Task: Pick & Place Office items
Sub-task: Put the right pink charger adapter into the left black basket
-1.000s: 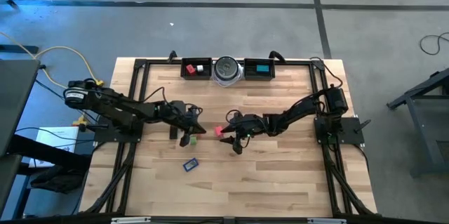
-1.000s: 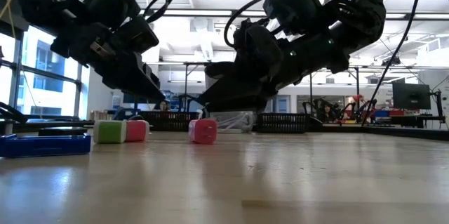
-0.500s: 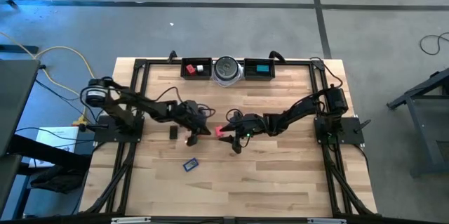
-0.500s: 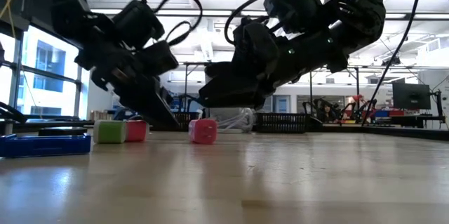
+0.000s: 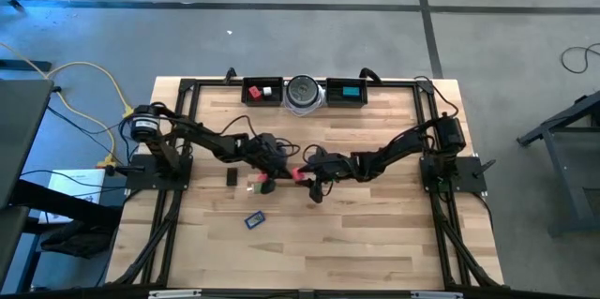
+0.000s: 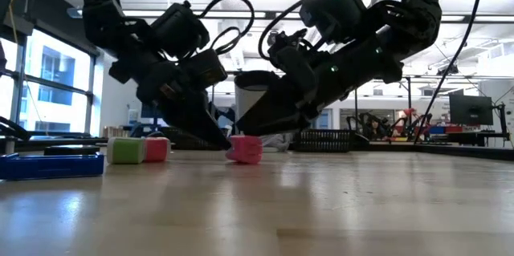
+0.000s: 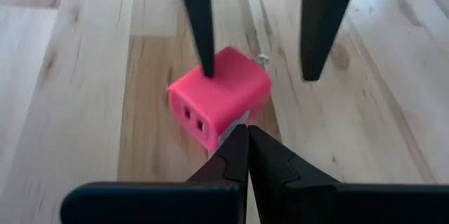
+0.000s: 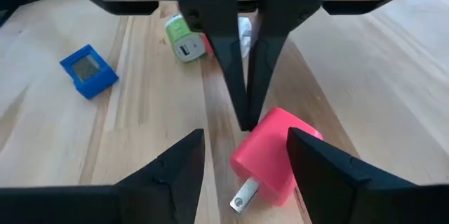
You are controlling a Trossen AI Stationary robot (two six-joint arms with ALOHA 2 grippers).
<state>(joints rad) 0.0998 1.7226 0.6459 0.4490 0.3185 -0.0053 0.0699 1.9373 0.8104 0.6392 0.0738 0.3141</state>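
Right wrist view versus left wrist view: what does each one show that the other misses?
Only the right wrist view shows the green cube, the blue flat piece and the pink block's metal prongs, with the open right gripper straddling the block.

Only the left wrist view shows the block's face with two slots, past the shut left gripper.

Both show the pink block on the wooden table, with the opposite arm's fingers reaching it.

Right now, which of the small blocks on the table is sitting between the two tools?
The pink block, a plug-style cube with metal prongs. The green block and blue flat piece lie off to the side.
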